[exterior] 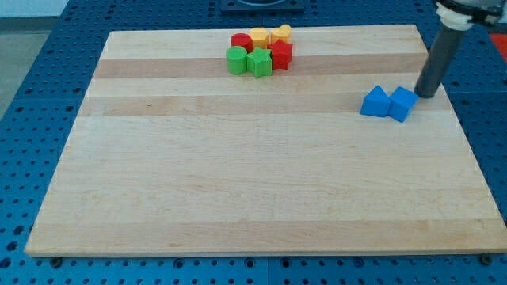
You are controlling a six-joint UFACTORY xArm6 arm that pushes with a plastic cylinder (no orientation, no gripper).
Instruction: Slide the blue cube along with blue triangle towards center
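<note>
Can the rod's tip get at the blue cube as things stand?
Probably yes: my tip sits just at the view's right of the blue cube, nothing between, with the blue triangle beyond.

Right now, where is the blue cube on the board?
The blue cube sits at the view's right, touching the blue triangle on its left, with my tip just right of it.

A single camera looks down at a slant across the board (pixel 261 190) from its near edge, facing the far edge at the view's top. It stands back enough to take in nearly the whole board, with my tip (pixel 425 95) toward the upper right.
</note>
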